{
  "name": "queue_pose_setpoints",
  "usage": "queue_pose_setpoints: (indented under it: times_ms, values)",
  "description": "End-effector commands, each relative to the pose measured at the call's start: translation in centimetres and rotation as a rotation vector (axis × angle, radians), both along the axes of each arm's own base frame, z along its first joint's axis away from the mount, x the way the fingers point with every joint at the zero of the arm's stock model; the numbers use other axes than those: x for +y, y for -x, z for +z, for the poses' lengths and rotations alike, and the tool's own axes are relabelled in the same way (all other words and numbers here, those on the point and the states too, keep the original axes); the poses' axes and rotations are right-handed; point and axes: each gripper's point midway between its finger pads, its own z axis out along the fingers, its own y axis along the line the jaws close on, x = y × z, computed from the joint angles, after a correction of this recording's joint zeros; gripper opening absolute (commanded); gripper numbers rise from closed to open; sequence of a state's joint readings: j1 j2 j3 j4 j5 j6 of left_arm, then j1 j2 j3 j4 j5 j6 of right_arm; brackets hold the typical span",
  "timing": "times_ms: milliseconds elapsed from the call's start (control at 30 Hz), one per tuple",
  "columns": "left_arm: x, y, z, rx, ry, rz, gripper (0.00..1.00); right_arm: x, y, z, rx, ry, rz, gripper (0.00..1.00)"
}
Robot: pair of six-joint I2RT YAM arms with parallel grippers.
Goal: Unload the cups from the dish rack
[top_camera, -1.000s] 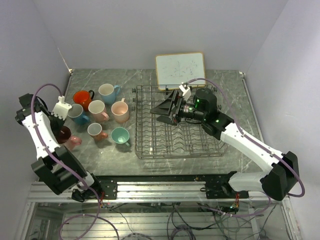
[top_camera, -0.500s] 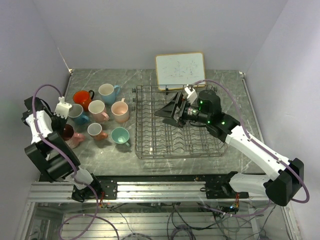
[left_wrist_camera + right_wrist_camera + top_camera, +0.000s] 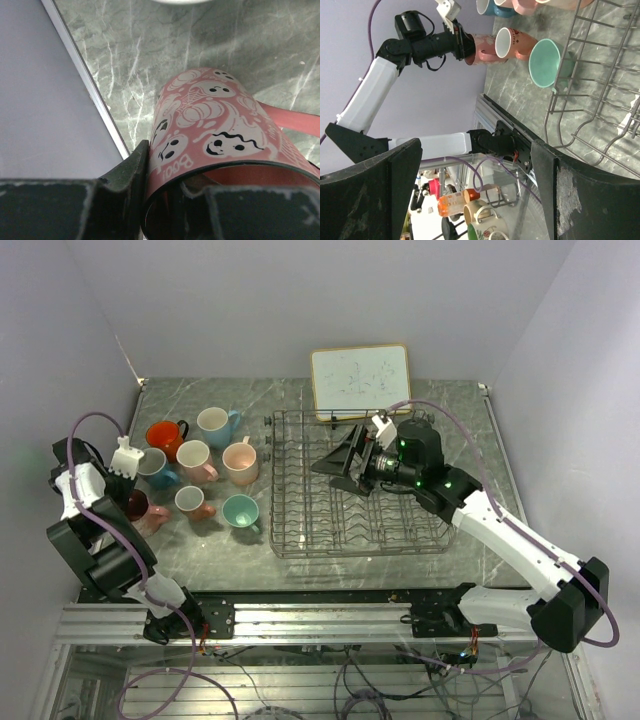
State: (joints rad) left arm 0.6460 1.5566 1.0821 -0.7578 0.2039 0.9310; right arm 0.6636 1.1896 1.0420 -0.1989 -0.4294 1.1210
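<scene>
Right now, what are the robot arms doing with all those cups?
The left gripper is pinching the rim of a pink ghost mug at the left edge of the table, next to the other mugs standing there. The right gripper hangs open over the dish rack, holding nothing. No cups can be seen in the rack, so the unloading looks almost finished.

Pink mug (image 3: pixel 215 125) printed with white ghosts, cobwebs and white "Boo!" lettering. Beside the grey wire dish rack (image 3: pixel 320 525) stand glossy cups: orange-red mug (image 3: pixel 163 435), light blue mug (image 3: pixel 214 422), peach mug (image 3: pixel 240 460), teal mug (image 3: pixel 240 511). The table (image 3: pixel 150 45) is grey-green marble with white veins. Behind the rack, a white whiteboard (image 3: pixel 360 380) has a light wood frame.
</scene>
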Motion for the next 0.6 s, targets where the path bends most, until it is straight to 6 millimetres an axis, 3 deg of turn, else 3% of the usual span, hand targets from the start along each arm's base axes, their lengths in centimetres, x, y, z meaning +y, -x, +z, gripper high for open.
queue_pose_setpoints:
  times_ms: [0,100,200,300,433,567]
  values:
    - [0.1,-0.4,0.8,-0.042,-0.034,-0.009,0.31,-0.7,-0.5,2.1,-0.062,-0.006,-0.022,0.94]
    - [-0.1,-0.6,1.6,-0.061,-0.029,-0.011,0.39,-1.1,-0.7,2.2,-0.068,0.019,-0.029,1.00]
    - [-0.3,-0.8,2.8,-0.083,-0.022,-0.016,0.65,-1.7,-1.0,2.2,-0.081,0.050,-0.043,1.00]
    - [-0.4,-1.0,4.0,-0.104,-0.024,-0.022,0.81,-2.6,-1.2,2.1,-0.089,0.099,-0.063,1.00]
    - [-0.6,-1.0,6.6,-0.139,-0.045,-0.029,0.86,-5.1,-2.0,2.1,-0.121,0.199,-0.130,1.00]
    - [-1.2,-1.5,11.0,-0.236,-0.049,-0.017,0.90,-10.5,-3.8,2.1,-0.198,0.424,-0.299,1.00]
